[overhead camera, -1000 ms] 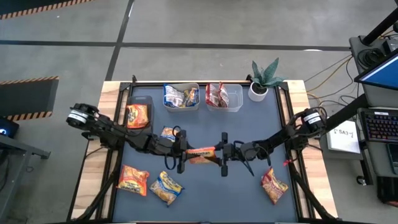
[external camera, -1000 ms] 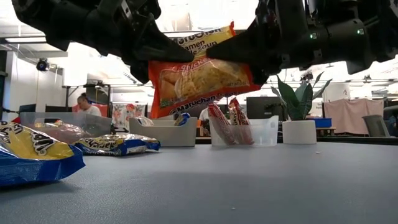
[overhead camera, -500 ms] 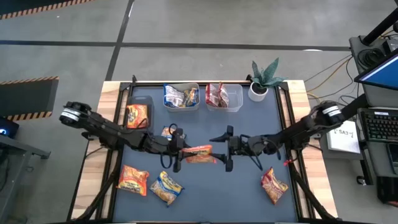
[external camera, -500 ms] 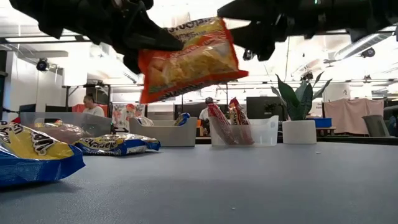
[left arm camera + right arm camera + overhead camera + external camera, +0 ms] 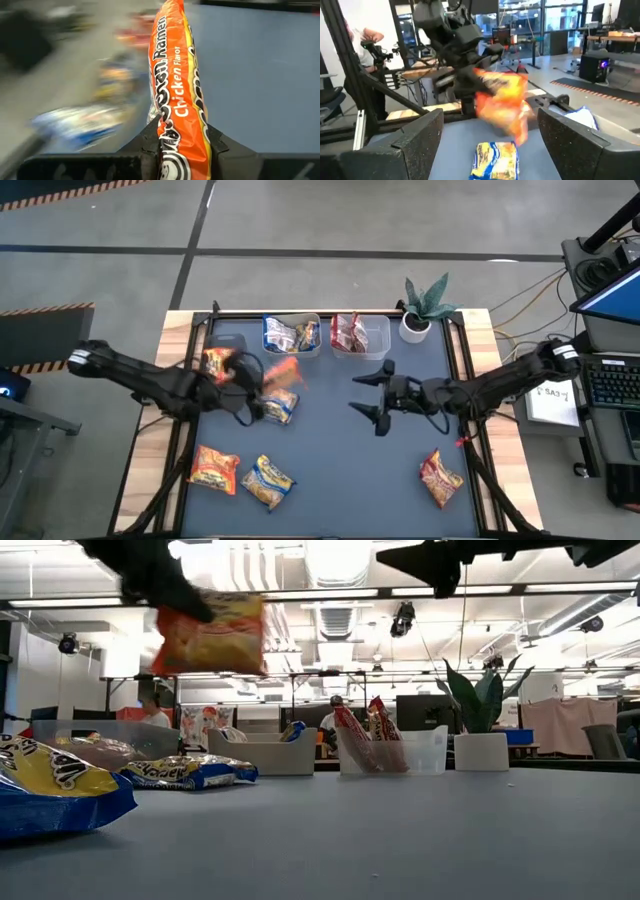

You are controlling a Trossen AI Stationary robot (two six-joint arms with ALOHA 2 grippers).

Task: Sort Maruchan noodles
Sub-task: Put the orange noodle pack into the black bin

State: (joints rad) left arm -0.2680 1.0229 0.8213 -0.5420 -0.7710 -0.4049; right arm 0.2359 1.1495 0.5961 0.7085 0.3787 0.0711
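Observation:
An orange Maruchan packet [image 5: 282,370] hangs in the air left of the table's middle, with my left gripper [image 5: 266,387] shut on it; the low view shows that packet [image 5: 210,635] high above the table. My right gripper [image 5: 375,398] stands open and empty right of centre, also raised. More packets lie flat on the mat: a yellow-and-blue one [image 5: 280,407] under the held packet, an orange one [image 5: 220,364] at the far left, two [image 5: 213,468] [image 5: 268,482] at the near left, a red-orange one [image 5: 440,478] at the near right. My left gripper pinches the orange packet between its two fingers [image 5: 150,145], at the packet's end [image 5: 176,131] nearest the wrist. The packet stands edge-on between the fingers and runs on beyond their tips. It is lifted clear of the table and tilted.
Two clear tubs stand at the far edge: the left one [image 5: 292,337] holds yellow-and-blue packets, the right one [image 5: 362,336] red ones. A potted plant [image 5: 424,312] stands at the far right corner. Bare mat lies between the two grippers and toward the near edge.
Both grippers held the orange packet over the table's middle. My right gripper has opened, let go, and drawn back toward the right edge while rising. My left gripper has lifted the packet higher and carried it toward the table's left and far side, tipping upward.

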